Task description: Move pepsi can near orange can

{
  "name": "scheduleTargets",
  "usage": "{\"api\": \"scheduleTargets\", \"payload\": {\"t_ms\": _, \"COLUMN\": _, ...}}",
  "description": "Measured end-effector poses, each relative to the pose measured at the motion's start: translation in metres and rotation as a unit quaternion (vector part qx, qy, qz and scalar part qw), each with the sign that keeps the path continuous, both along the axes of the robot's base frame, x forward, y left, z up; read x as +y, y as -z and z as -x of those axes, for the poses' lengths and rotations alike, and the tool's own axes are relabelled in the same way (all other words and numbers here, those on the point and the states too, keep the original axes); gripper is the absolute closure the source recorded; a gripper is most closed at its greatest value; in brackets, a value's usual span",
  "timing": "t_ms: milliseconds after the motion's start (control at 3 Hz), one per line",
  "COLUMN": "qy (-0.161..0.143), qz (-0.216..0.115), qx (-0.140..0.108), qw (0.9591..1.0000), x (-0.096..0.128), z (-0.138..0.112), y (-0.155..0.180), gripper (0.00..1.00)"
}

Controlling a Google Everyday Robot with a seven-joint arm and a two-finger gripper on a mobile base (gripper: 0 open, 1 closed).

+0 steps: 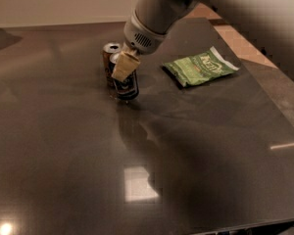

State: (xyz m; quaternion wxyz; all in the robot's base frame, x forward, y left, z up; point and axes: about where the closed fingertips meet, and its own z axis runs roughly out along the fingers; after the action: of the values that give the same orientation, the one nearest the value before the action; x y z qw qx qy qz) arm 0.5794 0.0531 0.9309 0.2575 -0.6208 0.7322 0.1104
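The pepsi can [127,88] is dark navy blue and stands on the dark table, just in front and to the right of the orange can [109,62], which is brownish-orange with a silver top. The two cans look to be touching or nearly so. My gripper [122,65] comes down from the upper right and is shut on the pepsi can's upper part; one cream fingertip [125,67] covers the can's top front. The orange can's right side is partly hidden behind the gripper.
A green snack bag [201,66] lies on the table to the right of the cans. The dark glossy table [186,155] stretches toward the front; its right edge [264,87] runs diagonally, with floor beyond.
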Motion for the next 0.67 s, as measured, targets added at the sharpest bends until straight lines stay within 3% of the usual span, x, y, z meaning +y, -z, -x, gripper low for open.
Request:
{"api": "scheduleTargets", "payload": {"t_ms": 333, "qy": 0.02, "qz": -0.01, "qx": 0.004, "qw": 0.9997, "x": -0.0051, "z": -0.0069, "y": 0.01, "gripper": 0.84}}
{"api": "scheduleTargets", "payload": {"t_ms": 667, "qy": 0.031, "qz": -0.027, "qx": 0.002, "qw": 0.9991, "x": -0.0069, "z": -0.0129, "y": 0.0148, "gripper": 0.61}}
